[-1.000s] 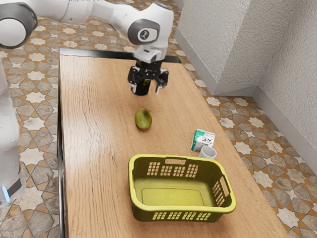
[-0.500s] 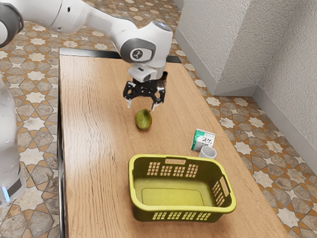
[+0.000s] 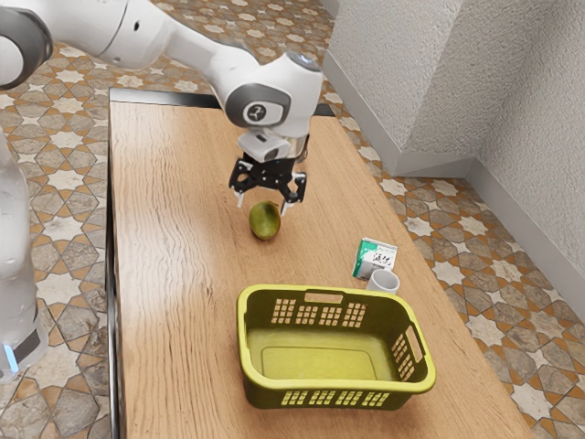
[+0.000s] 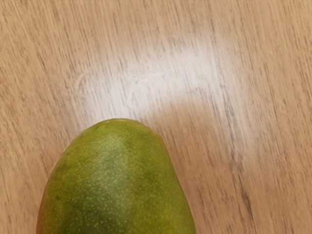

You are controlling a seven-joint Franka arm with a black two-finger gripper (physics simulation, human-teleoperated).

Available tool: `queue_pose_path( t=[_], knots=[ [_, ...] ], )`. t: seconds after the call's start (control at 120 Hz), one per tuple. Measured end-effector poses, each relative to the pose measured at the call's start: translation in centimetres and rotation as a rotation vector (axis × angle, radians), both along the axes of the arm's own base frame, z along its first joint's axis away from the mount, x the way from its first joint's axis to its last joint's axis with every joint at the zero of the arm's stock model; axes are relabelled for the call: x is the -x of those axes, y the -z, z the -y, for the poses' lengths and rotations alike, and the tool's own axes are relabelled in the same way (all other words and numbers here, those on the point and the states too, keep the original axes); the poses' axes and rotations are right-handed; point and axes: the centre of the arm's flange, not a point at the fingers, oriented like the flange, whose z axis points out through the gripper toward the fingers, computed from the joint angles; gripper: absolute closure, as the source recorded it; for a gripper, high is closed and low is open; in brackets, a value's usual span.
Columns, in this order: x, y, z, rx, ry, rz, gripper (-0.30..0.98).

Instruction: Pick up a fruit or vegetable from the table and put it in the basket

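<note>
And there's one basket (image 3: 320, 383) nearest, before the lone mango (image 3: 264, 221); one cup (image 3: 384, 280), one packet (image 3: 373, 257) nearer than that mango, towards the exterior view's right. Mango's on the desk (image 3: 174, 274), claw (image 3: 263, 201) just above, fingers wide, gripping nothing! The arm (image 3: 192, 38) bends over, hand pointing down.

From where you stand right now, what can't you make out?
- Mango: one end cut off by the wrist view's lower edge.
- Cup: lower part hidden behind the basket, exterior view.
- Packet: print too small to read, exterior view.
- Arm: partly cut off by the exterior view's left edge.
</note>
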Motion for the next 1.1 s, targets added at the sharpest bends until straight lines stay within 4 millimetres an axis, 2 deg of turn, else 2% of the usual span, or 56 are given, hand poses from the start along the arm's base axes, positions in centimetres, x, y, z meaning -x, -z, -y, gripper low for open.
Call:
queue_pose_path(
  t=[0.65, 0.825, 1.1],
  knots=[
    [-1.0, 3.5, -0.1, 0.007, 0.018, -0.052, 0.01],
    [-1.1, 3.5, -0.6, 0.022, -0.004, -0.046, 0.17],
    [-1.4, 4.0, -0.6, 0.04, -0.02, -0.05, 0.24]
  ],
)
